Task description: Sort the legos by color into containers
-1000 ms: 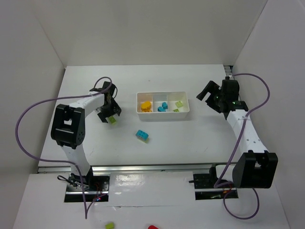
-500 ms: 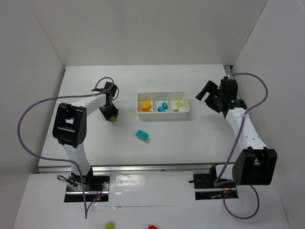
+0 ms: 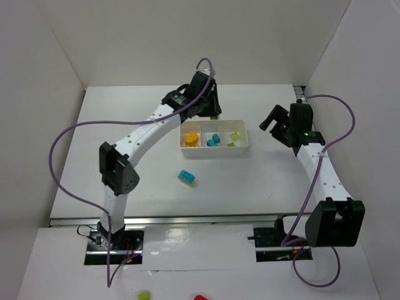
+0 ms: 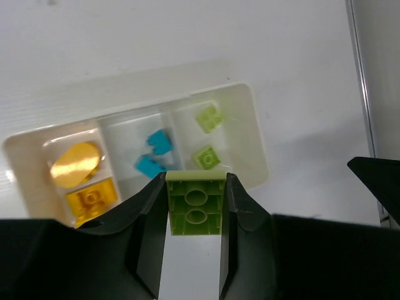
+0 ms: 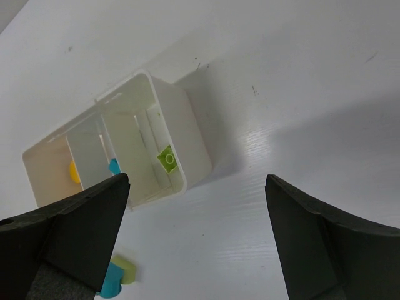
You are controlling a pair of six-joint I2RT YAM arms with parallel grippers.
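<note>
A white three-compartment tray (image 3: 212, 152) stands mid-table. Its left compartment holds orange-yellow pieces (image 3: 191, 138), the middle one cyan bricks (image 3: 213, 140), the right one lime green bricks (image 3: 234, 136). My left gripper (image 3: 214, 114) hangs over the tray's far rim, shut on a lime green brick (image 4: 195, 203), hollow underside towards the camera. Below it lie the tray (image 4: 259, 156) and its green bricks (image 4: 206, 156). A loose cyan-and-green brick (image 3: 186, 177) lies in front of the tray. My right gripper (image 3: 273, 122) is open and empty, right of the tray (image 5: 187, 137).
The loose brick (image 5: 119, 275) shows at the lower left of the right wrist view. White walls close the table at the left, back and right. A green piece (image 3: 144, 294) and a red one (image 3: 200, 298) lie on the ledge below the arm bases.
My left gripper shut on the lime green brick at the table's left, lifted it and swung right to above the tray. The right arm stayed put.
</note>
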